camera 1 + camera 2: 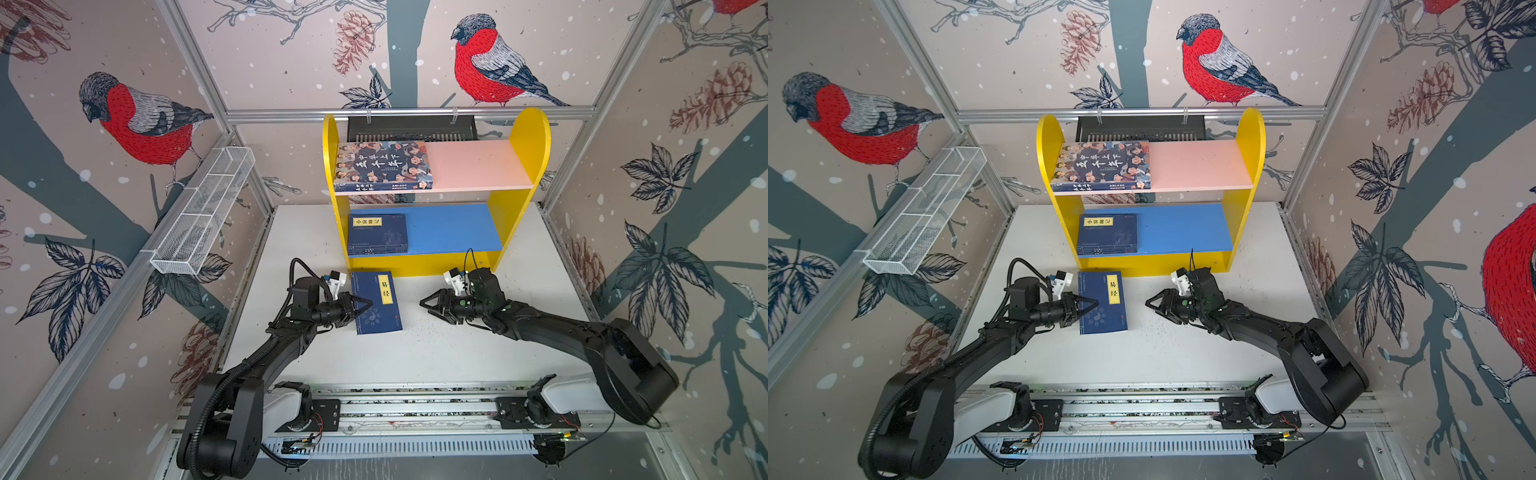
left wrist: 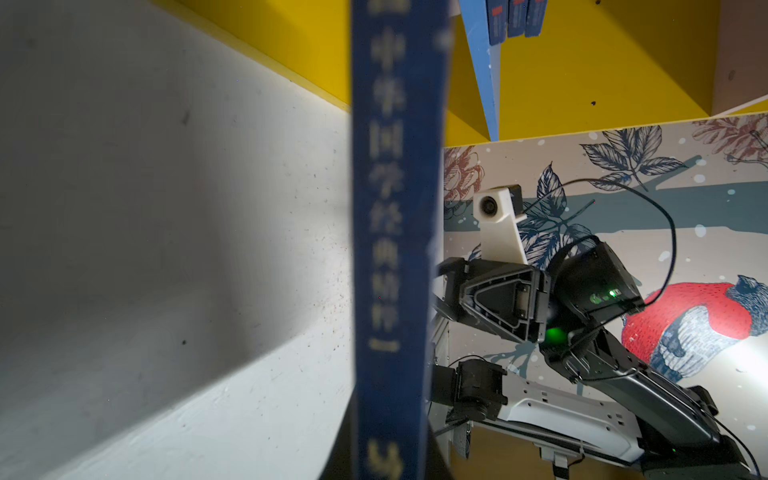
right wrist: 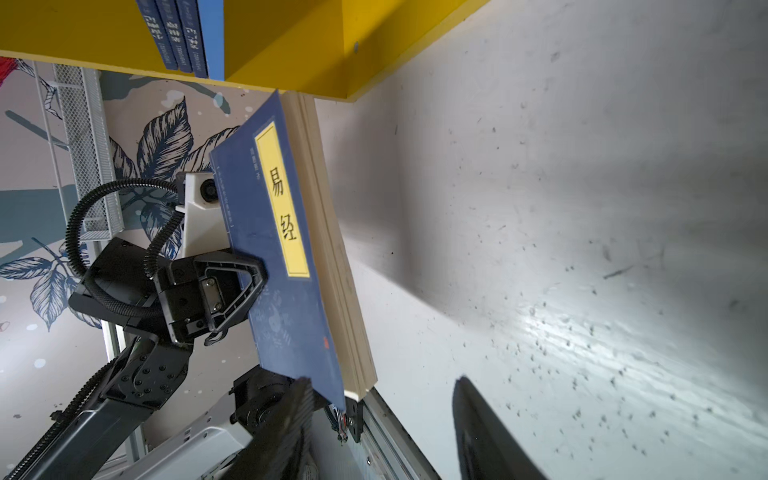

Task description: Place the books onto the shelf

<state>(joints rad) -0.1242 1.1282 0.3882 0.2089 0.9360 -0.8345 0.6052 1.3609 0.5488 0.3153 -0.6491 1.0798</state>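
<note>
White, speckled tabletop (image 1: 415, 357), bird-papered walls (image 1: 145, 174); left gripper (image 1: 366, 304) clamps a blue book (image 1: 384, 318), right gripper (image 1: 424, 305) gapes empty.

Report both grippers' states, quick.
Left gripper: closed on the navy book with yellow label.
Right gripper: open, holding nothing.
</note>
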